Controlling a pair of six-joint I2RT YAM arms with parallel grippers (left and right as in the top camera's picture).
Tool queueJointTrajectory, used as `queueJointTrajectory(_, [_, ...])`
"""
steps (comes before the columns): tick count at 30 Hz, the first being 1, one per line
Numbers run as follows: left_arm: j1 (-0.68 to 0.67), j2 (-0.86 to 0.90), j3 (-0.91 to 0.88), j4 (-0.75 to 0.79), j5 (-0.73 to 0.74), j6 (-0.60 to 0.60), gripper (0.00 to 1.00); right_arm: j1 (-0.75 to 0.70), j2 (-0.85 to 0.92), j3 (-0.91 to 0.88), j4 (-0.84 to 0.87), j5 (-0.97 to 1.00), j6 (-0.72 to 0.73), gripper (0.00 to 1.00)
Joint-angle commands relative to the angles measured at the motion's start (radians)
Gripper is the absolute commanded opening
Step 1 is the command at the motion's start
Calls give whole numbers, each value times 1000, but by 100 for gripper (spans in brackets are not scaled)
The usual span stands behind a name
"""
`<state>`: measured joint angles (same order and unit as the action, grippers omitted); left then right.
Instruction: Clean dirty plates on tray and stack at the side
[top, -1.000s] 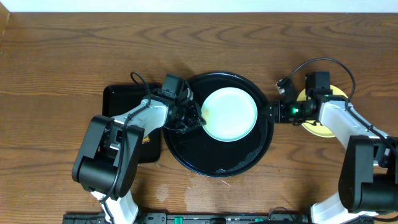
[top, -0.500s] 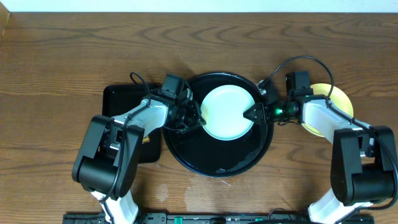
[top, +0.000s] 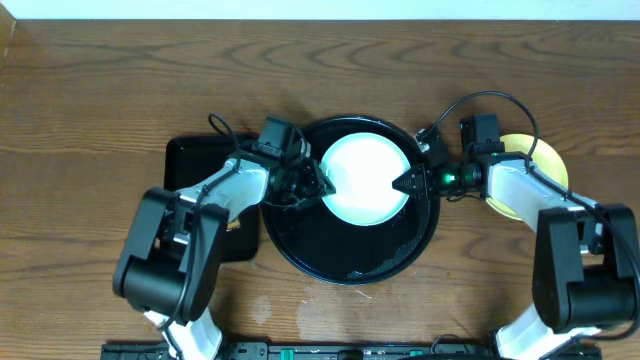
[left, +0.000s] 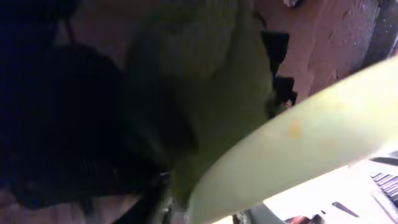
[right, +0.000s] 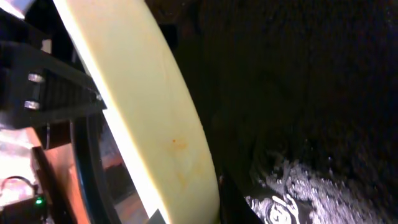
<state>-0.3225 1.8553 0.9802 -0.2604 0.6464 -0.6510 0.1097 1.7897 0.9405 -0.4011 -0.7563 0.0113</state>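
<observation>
Two plates show from above. One pale plate (top: 365, 178) sits between the two claws, and one yellow plate (top: 550, 163) lies behind the right claw (top: 405, 184), partly under that arm. There is one round black tray (top: 330, 255), one rectangular black tray (top: 195, 165) behind the left claw (top: 318, 186), and two arms on the wooden table (top: 100, 90).

The pale plate is over the upper half of the round tray, with its face turned up toward the overhead camera. Being round, it has no long axis from above. The line from claw to claw crosses it left to right.

The left claw is opening at the plate's left rim. In the left wrist view, which is dark and blurred, the rim (left: 311, 143) runs as a band from lower left to upper right. It carries a small orange smear (left: 293, 129).

The right claw is at the plate's opposite rim. In its wrist view the rim (right: 143, 93) slants from upper left down to the lower middle and shows a faint orange smear (right: 177, 144). One finger (right: 43, 93) is on the near side of it, and the wet black tray floor (right: 311, 93) lies beyond. This claw is closed on the rim.
</observation>
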Motion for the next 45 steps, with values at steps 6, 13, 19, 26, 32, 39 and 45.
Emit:
queueJointTrajectory(6, [98,-387,2,-156,-110,97,61,67,-264,-3,-88,348,0,1])
queueJointTrajectory(13, [206,-636,2,-337,-297,162,64,235,-423,-3,-119,712,12,1])
queueJointTrajectory(19, [294,-734,2,-450,-394,165,65,418,-489,2,-131,978,44,1])
queueJointTrajectory(26, [337,-738,2,-480,-397,169,65,631,-535,7,-138,1258,32,1])
queueJointTrajectory(32, [337,-738,2,-481,-397,169,65,778,-556,8,-138,1478,28,1])
queueJointTrajectory(39, [337,-738,2,-483,-397,169,65,814,-555,8,-137,1514,6,1])
queueJointTrajectory(45, [337,-738,1,-484,-397,169,65,814,-555,8,-131,1515,6,1])
